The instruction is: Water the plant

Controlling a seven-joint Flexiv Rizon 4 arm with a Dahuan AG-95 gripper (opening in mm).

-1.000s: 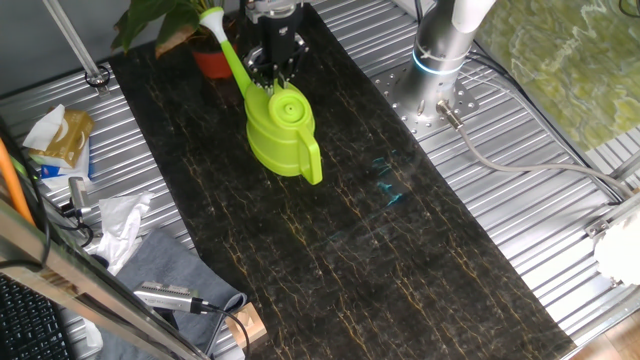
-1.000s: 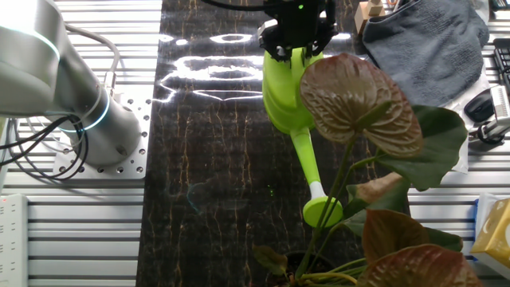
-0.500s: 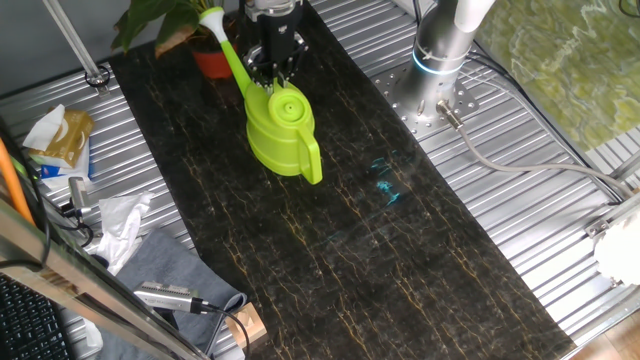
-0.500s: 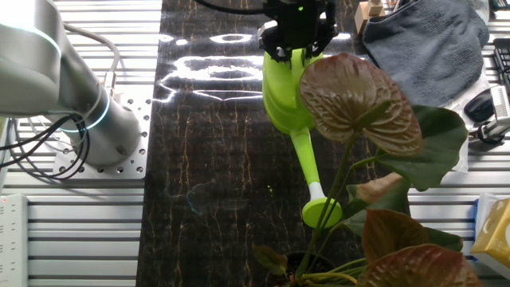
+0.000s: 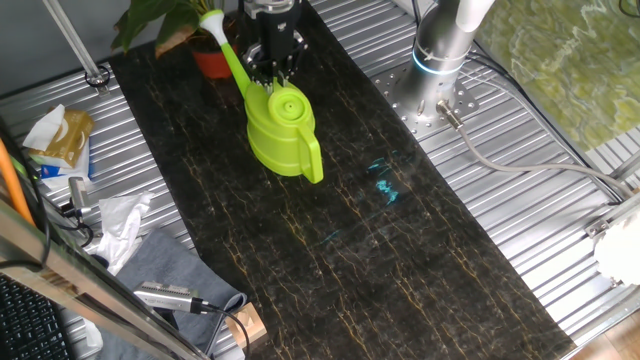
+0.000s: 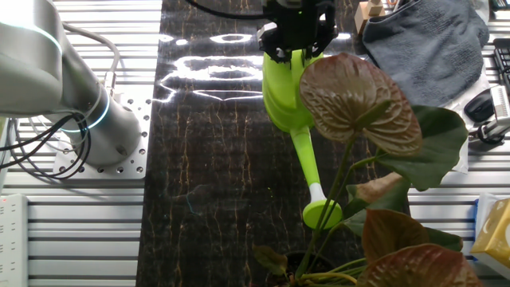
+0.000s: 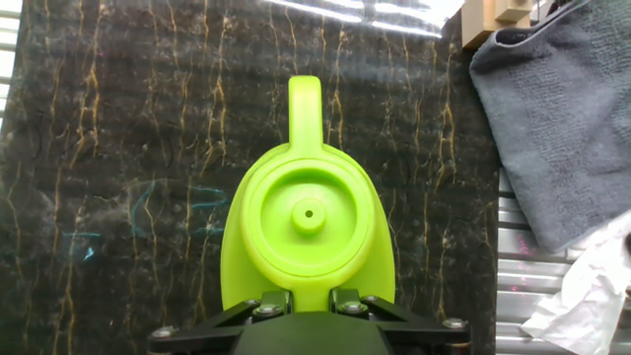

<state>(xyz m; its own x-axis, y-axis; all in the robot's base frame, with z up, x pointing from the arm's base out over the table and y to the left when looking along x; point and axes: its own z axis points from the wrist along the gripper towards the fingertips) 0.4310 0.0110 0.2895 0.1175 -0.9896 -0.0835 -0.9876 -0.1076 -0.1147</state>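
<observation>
The end effector (image 5: pixel 272 72) grips the watering can (image 5: pixel 283 132) by its top, holding it upright above the desk (image 5: pixel 330 230). The plant (image 5: pixel 168 22) stands at the desk's 11 o'clock corner with the spout's head just beside its leaves, so watering looks not yet done. The pot (image 5: pixel 213 62) is half covered.

One fixed camera is looking down from high off my dark table's (image 5: pixel 330 240) near end, the other is facing back from behind the plant (image 6: pixel 374 159), and my hand camera is staring straight down, close, all three sharing the watering can (image 5: pixel 283 130).
</observation>
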